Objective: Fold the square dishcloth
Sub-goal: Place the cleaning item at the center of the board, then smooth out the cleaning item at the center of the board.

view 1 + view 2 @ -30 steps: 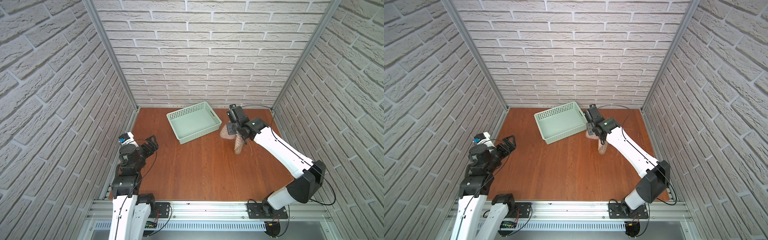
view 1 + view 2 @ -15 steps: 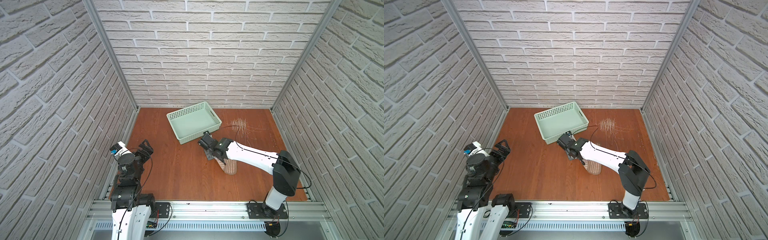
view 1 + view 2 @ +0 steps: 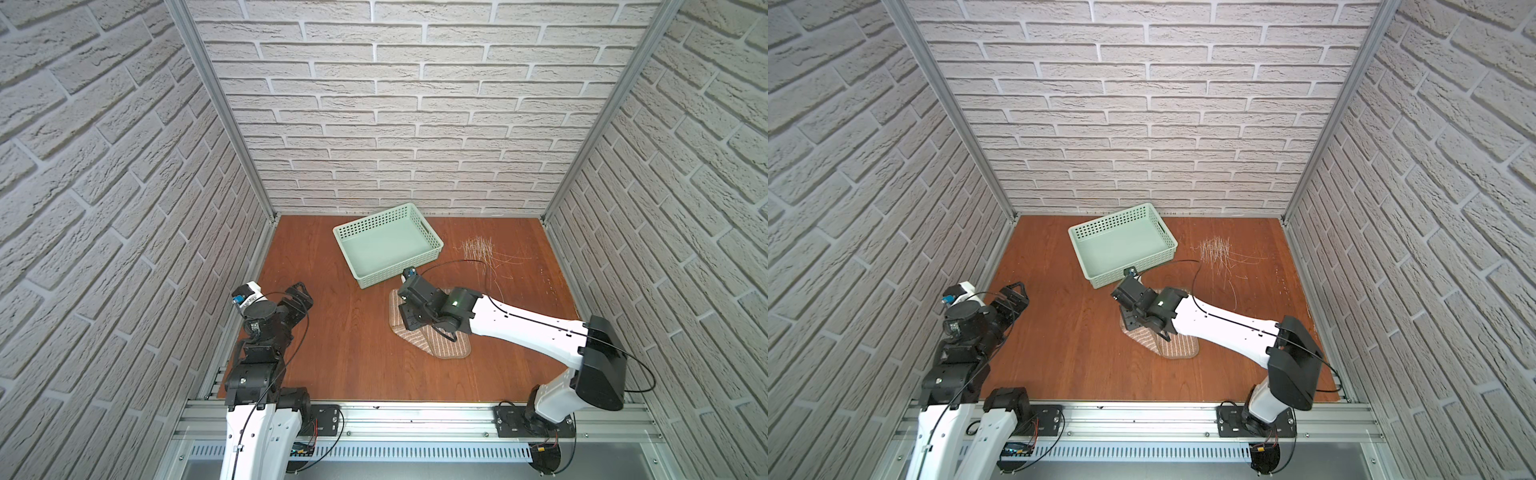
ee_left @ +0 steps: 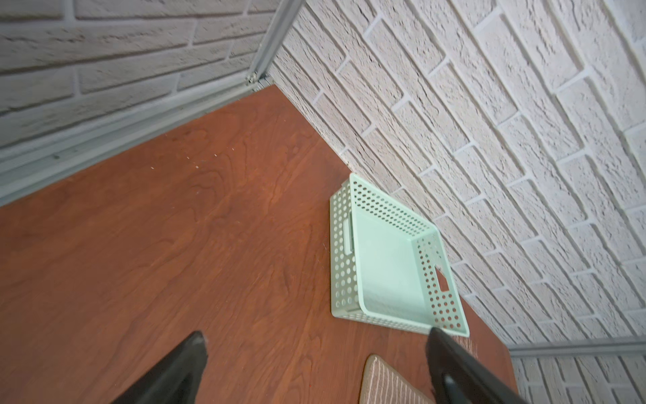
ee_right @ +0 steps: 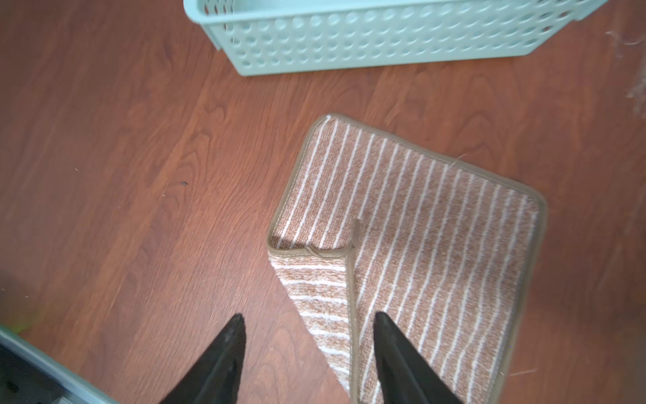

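Rail [image 3: 415,415] of pale metal along the near edge, both arms bolted to it. Near left, left hand [image 4: 315,334] hangs above bare bench [image 3: 353,365], jaws spread wide, nothing between them, well apart from the cloth. From near right the right arm [image 3: 519,328] reaches in to mid-bench. Right hand [image 5: 308,316] sits low over the square dishcloth [image 5: 437,245], jaws parted and gripping nothing, the cloth's turned-over edge lying under the gap. Dishcloth lies on the bench, middle and slightly right, just near of the basket but not touching it; in both top views the arm covers much of it. Its left part is a flap [image 5: 314,290] turned over onto the rest, stripes crossing those below, edges skewed and not lined up. Small loop [image 5: 356,232] at the flap's corner. Judgement: fold started, not tidy. Handling, as judged: terry, light, limp, will sag and drape from any single pinch. Pile should drag on the wood rather than slide; not fragile. Best hold looks to be the brownish edging [image 5: 540,217] at a free corner by the loop, where the cloth is firmer; pinch thin, low to the bench. Farther back, mint-green basket [image 3: 399,270], empty, set askew. Far right, pale scratch marks [image 3: 478,249] on the wood. Brick-pattern walls [image 3: 415,124] beyond.
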`<state>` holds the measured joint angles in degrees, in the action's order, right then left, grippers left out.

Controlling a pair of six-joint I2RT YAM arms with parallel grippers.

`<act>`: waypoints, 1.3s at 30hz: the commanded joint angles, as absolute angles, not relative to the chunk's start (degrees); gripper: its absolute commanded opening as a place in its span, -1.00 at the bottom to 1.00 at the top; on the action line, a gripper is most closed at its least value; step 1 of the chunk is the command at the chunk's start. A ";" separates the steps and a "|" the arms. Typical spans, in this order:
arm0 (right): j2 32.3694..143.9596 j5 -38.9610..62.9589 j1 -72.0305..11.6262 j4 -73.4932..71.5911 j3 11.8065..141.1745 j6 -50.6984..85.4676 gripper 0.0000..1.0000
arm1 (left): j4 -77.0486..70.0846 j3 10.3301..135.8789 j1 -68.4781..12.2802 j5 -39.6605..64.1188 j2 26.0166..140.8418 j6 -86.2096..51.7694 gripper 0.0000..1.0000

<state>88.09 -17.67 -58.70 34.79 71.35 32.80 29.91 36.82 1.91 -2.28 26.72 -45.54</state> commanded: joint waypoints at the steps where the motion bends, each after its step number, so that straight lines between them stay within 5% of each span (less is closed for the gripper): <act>1: 84.16 -21.83 -54.92 36.27 67.94 34.23 0.13 | 25.53 35.04 -3.40 -1.81 28.99 -44.56 0.97; 9: 79.64 -17.54 -43.57 33.93 59.92 34.56 0.06 | 21.08 39.47 -34.57 -23.13 47.52 -39.14 0.96; 14: 78.24 -16.95 -38.89 32.91 55.77 34.88 0.05 | 18.31 47.51 -43.62 -26.12 66.01 -36.29 0.91; 24: 79.69 -15.02 -33.47 29.82 53.44 34.54 0.05 | 20.57 63.53 -47.56 -18.76 92.17 -37.85 0.70; 39: 80.71 -14.35 -30.94 25.57 50.58 35.33 -0.01 | 18.09 68.24 -49.63 -17.59 104.59 -42.71 0.24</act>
<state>80.29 -14.35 -31.53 27.55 51.53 34.52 19.46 66.67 -49.34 -17.76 103.50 -41.30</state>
